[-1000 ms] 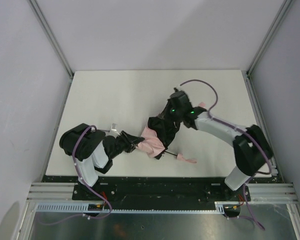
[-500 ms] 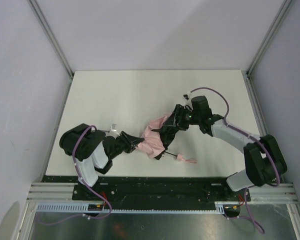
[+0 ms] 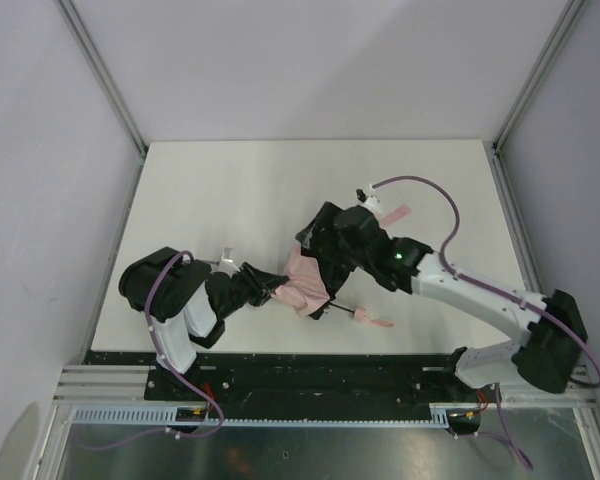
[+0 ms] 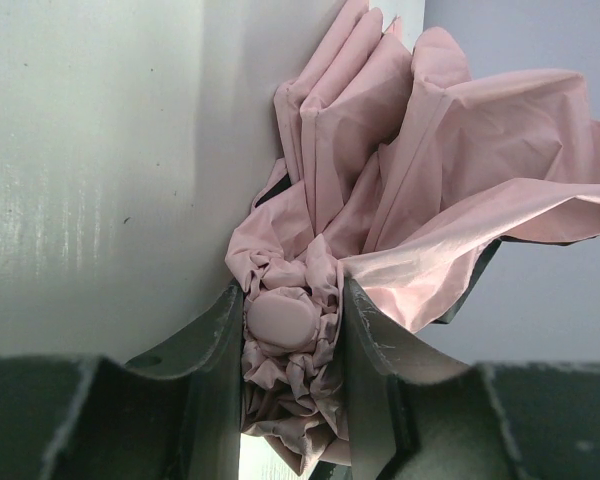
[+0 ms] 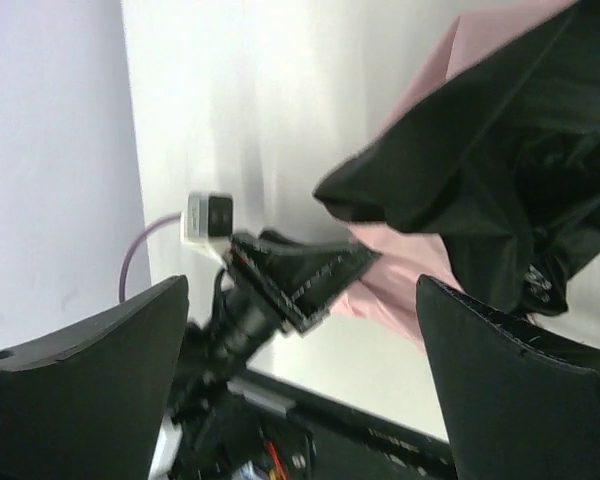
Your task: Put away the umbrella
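The umbrella [image 3: 302, 285] lies low in the middle of the desk [image 3: 230, 190]. Its long axis runs from left of centre down toward the lower right, where the handle [image 3: 378, 321] ends it. The left gripper [image 3: 270, 290] is clamped on the gathered fabric at the other end, pinching the folds around the round pink cap [image 4: 280, 320]. The right gripper [image 3: 318, 250] hangs over the loose canopy from the upper right, jaws spread wide and holding nothing. Being free and just above the fabric, it looks like the arm to gather it.
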`<action>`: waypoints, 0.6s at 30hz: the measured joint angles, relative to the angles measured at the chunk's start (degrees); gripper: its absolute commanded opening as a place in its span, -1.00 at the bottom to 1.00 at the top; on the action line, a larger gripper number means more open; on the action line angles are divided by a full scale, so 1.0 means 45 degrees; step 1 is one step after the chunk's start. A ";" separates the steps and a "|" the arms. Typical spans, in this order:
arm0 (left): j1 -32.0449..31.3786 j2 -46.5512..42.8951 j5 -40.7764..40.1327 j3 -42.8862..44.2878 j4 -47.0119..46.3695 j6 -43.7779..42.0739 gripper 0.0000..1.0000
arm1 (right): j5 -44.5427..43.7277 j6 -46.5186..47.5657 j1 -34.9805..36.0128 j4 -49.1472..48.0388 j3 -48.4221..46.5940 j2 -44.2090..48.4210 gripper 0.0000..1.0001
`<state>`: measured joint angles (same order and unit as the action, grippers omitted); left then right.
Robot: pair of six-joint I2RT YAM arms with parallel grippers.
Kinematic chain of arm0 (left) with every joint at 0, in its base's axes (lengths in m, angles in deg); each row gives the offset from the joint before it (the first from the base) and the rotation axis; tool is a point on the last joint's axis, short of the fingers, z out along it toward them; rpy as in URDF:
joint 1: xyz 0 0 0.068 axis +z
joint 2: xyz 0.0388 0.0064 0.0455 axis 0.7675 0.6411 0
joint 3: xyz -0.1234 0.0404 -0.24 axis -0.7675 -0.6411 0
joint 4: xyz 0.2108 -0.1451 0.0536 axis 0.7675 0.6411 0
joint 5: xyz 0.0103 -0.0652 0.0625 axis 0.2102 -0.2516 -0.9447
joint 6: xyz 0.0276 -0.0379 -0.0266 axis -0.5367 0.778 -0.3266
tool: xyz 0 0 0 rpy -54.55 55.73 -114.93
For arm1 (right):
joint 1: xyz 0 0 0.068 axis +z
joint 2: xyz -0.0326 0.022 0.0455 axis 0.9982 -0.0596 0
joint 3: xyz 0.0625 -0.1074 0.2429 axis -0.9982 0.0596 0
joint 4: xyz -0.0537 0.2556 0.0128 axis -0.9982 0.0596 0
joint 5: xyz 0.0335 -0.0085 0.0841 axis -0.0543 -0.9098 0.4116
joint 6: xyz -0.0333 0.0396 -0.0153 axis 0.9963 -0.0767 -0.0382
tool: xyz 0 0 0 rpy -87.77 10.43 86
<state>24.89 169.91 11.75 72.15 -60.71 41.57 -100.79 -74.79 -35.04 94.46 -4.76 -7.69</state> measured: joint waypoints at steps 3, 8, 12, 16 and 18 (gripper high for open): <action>0.0000 0.0000 0.0000 0.0000 0.0000 0.0005 -1.00 | -0.1812 -0.0928 0.0588 0.1239 -0.1875 -0.1613 0.68; 0.0000 0.0000 0.0005 0.0000 0.0000 0.0005 -1.00 | -0.4031 -0.1817 0.1525 0.3638 -0.5051 -0.4235 0.38; 0.0000 0.0000 0.0005 0.0000 0.0000 0.0010 -1.00 | -0.5484 -0.2040 0.2084 0.5848 -0.7708 -0.6499 0.15; 0.0000 0.0000 0.0005 0.0000 0.0000 0.0005 -1.00 | -0.6601 -0.2093 0.2419 0.7601 -0.9452 -0.8150 -0.04; -0.0005 0.0000 0.0005 0.0000 0.0000 0.0010 -1.00 | -0.6989 -0.2093 0.2540 0.8233 -0.9670 -0.8529 -0.14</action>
<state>24.87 169.91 11.77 72.15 -60.71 41.62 -132.24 -84.21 -23.60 131.51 -48.27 -46.07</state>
